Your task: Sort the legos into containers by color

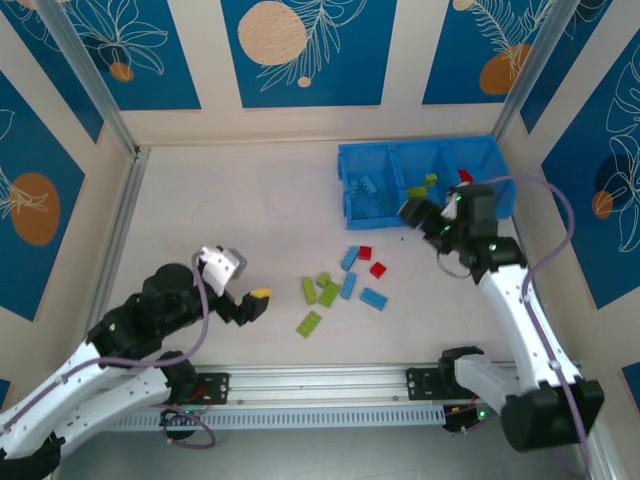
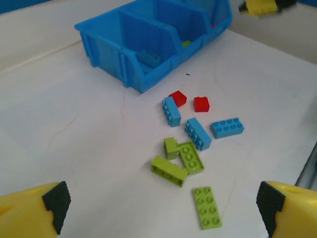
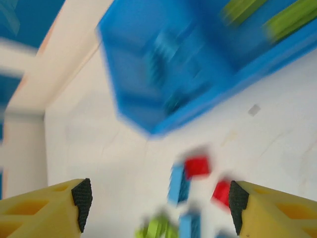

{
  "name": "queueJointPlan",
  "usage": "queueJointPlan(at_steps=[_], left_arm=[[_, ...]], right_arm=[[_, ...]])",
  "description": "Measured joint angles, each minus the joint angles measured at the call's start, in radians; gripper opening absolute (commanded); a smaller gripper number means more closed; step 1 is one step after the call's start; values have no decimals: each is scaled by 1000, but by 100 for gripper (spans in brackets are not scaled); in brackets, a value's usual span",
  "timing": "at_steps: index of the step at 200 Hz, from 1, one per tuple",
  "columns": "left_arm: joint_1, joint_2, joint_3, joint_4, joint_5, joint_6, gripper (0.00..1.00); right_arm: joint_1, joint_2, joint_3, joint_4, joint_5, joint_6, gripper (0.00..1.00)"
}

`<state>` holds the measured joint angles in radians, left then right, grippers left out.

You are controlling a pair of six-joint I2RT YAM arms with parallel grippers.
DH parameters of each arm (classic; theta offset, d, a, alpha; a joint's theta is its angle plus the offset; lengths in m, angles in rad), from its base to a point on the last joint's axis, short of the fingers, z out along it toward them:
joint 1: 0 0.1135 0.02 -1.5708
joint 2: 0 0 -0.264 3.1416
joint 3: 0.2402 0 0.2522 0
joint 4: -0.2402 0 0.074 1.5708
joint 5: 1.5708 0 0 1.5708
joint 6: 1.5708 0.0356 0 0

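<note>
Hovering with jaws spread wide and nothing held, right gripper [image 1: 414, 214] is at the front wall of the blue bin tray [image 1: 372, 214], apparently poised to turn toward the pile. Left gripper [image 1: 252, 302]: equally spread, empty, aimed at nine loose legos [image 2: 198, 134] in red, blue and green, clustered on the table [image 2: 74, 148] near the tray, unsorted.

The top external camera looks steeply down from above the near edge of the table [image 1: 250, 220], taking it all in. Both wrist cameras sit low and close, facing the blue bin tray [image 2: 114, 54] and loose bricks [image 2: 198, 134], which all views share.
</note>
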<state>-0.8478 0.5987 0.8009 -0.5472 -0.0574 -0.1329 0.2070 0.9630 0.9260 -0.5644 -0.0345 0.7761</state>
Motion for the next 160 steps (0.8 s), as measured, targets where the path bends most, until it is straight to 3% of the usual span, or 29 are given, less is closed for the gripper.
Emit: queueJointPlan(at_steps=[37,72,109,160], left_arm=[[0,249,32,41,31,-332,88],[-4,519,23,89,30,-592,79],[-21,781,68,120,6,-751,67],[-23,972,128,202,40,-834,61]], right_arm=[[328,-45,-59,-78,47,14,76],[522,-44,-79,-156,143,55,77],[560,-44,-106,-180,212,95,77],[560,-69,-140,-196,261,123,78]])
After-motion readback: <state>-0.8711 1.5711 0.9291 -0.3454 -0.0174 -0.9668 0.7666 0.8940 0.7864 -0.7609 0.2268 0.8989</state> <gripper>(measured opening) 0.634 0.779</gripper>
